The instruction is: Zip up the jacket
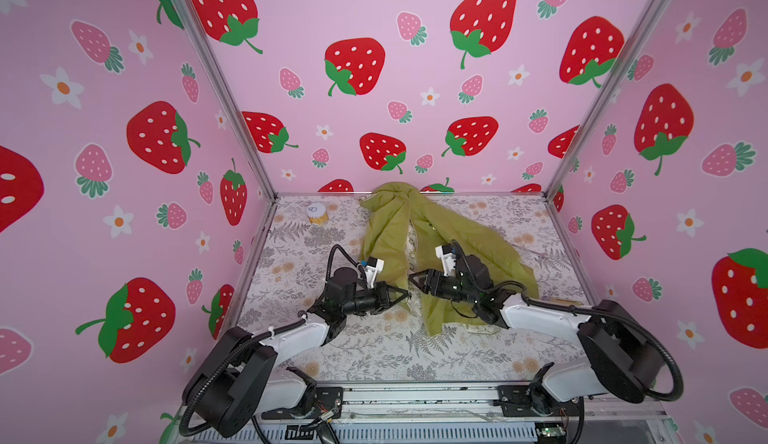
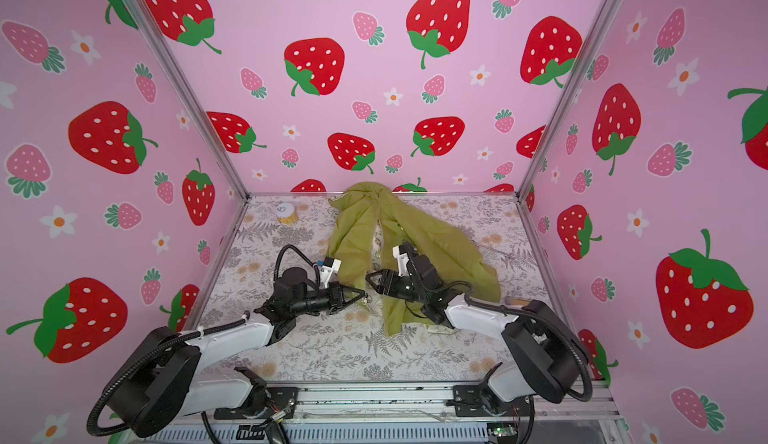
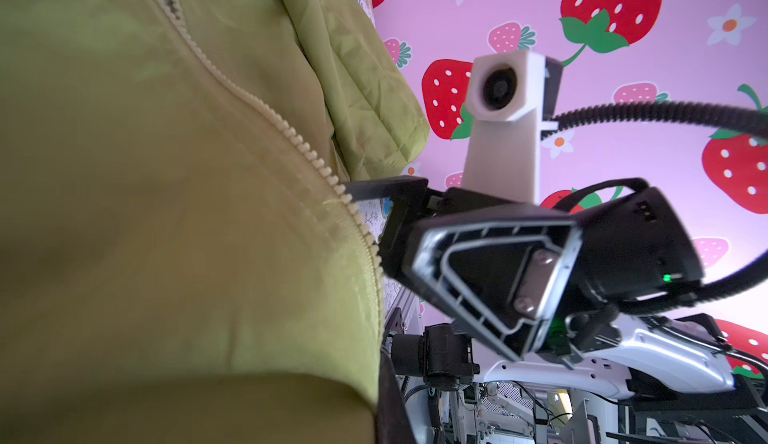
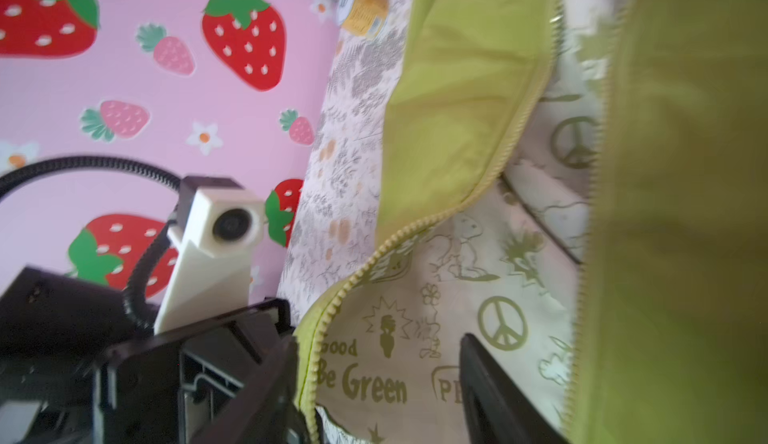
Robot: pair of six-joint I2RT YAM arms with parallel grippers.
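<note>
1. Jaws of the left gripper are pressing fully together at the near end of the jacket, on its left front edge. It is apparently pinching that edge, though the exact pinch point is hiding behind the fingers.
2. Jaws of the right gripper are standing spread apart and gripping nothing. In the right wrist view the cream lining is showing between them. This gripper is hovering just right of the left one, tip almost facing tip.
3. Both rows of zipper teeth are lying apart, so the front is gaping open and no zipping is under way yet.
4. The jacket is lying in the middle of the floral table and reaching to the far wall. Its long axis is running far to near, with the hood pointing far and the hem pointing near, drifting slightly right. One sleeve is spreading out to the right.
5. A small yellow spool is sitting at the far left, well apart.
6. Risk, as I am judging it: with only one side held, any pull is likely dragging or bunching the thin fabric instead of tensioning the zipper. The right gripper could be catching lining rather than the zipper edge when closing, and loose lining could be jamming the slider.
</note>
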